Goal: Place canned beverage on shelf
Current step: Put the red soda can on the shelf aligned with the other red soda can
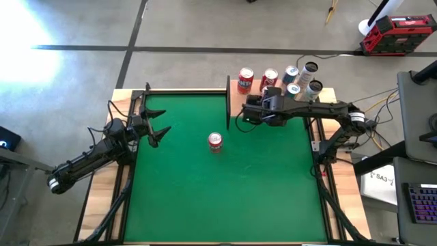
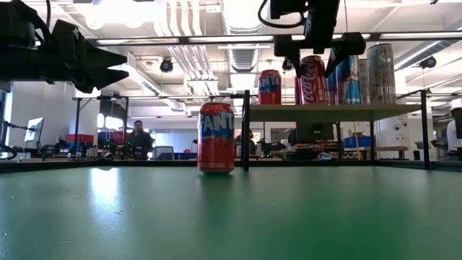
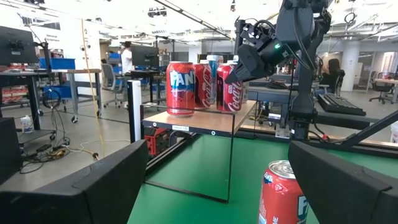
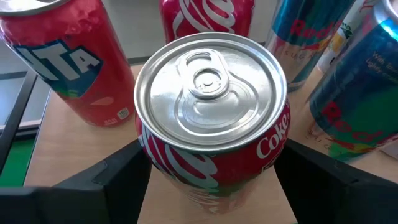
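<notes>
I see right gripper (image 2: 312,61) over shelf (image 1: 321,93), jaws straddling Coke can (image 4: 211,130), seemingly not clamped. Left gripper (image 1: 158,130) waits far left, jaws apart. Fanta can (image 1: 215,141) mid-table.

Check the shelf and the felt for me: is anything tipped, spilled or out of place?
Nothing stands out. The Fanta can stands upright alone on the green felt. The cans on the shelf are all upright, with no spill in sight. The right gripper straddles an upright Coke can there; the left gripper waits open at the left edge.
</notes>
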You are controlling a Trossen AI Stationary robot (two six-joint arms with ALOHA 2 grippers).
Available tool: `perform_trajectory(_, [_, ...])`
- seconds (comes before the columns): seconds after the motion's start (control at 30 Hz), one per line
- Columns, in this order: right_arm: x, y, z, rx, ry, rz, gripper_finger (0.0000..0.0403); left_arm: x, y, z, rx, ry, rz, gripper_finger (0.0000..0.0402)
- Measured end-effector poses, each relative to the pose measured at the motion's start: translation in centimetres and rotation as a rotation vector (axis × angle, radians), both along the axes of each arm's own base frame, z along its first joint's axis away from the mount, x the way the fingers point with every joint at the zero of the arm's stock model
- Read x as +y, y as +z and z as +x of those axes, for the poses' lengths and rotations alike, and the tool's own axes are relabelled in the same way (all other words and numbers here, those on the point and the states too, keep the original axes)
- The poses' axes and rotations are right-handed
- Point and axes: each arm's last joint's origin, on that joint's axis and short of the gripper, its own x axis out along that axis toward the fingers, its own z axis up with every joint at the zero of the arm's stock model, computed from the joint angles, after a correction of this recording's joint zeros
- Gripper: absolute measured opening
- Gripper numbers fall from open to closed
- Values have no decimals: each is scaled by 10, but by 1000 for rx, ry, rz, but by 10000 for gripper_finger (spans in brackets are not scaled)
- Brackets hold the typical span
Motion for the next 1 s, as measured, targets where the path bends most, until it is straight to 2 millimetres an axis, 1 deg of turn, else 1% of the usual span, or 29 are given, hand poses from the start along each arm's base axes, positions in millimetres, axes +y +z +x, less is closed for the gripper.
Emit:
perform_trajectory(0.17, [0, -2, -1, 5, 0, 1, 311, 0, 0, 0, 0, 0, 0, 372])
perform_trajectory(0.37, [1, -5, -2, 29, 8, 52, 365, 0, 0, 0, 0, 0, 0, 372])
perform_trajectory(0.43, [2, -4, -3, 36, 9, 65, 377, 0, 0, 0, 0, 0, 0, 372])
perform_trajectory(0.6, [5, 0, -5, 22, -5, 115, 383, 0, 0, 0, 0, 0, 0, 372])
perform_trajectory(0.7, [8, 4, -5, 0, 7, 219, 384, 0, 0, 0, 0, 0, 0, 372])
perform_trajectory(0.83, [16, 11, -6, -38, 46, 443, 384, 0, 0, 0, 0, 0, 1, 372])
perform_trajectory(0.93, [26, 14, -3, -55, 159, 654, 384, 0, 0, 0, 0, 0, 0, 372])
perform_trajectory(1.0, [37, 12, 3, -64, 261, 746, 384, 0, 0, 0, 0, 0, 0, 372])
